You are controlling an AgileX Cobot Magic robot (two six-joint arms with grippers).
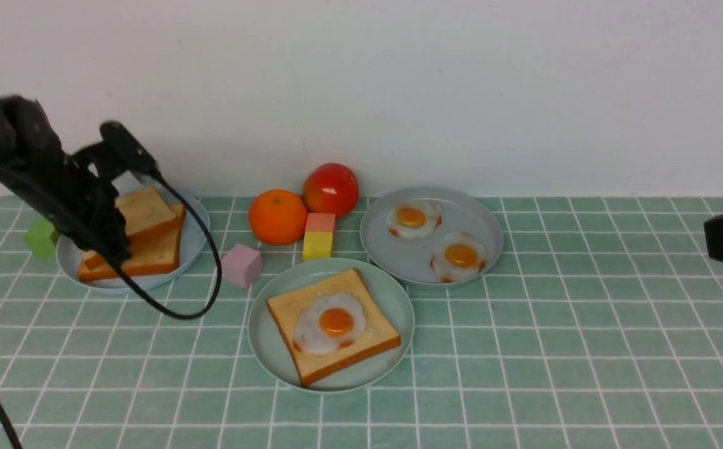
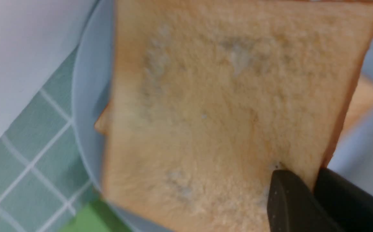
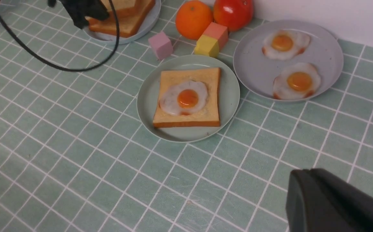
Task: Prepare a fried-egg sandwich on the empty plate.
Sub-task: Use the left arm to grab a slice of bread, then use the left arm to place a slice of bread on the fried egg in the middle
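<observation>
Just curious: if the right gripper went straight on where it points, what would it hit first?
Probably bare tiled table in front of the right gripper; beyond lies the grey plate holding two eggs. Depth is hard to judge.

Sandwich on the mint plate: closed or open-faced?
Open-faced. One toast slice lies on the mint plate with the fried egg bare on top; no second slice covers it. The left gripper pinches a spare slice.

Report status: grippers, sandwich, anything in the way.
Left gripper shut on top toast slice over bread plate. Right gripper shut, empty, off right. Mint-green plate: toast plus egg, no top slice yet. Pink block sits between both plates.
</observation>
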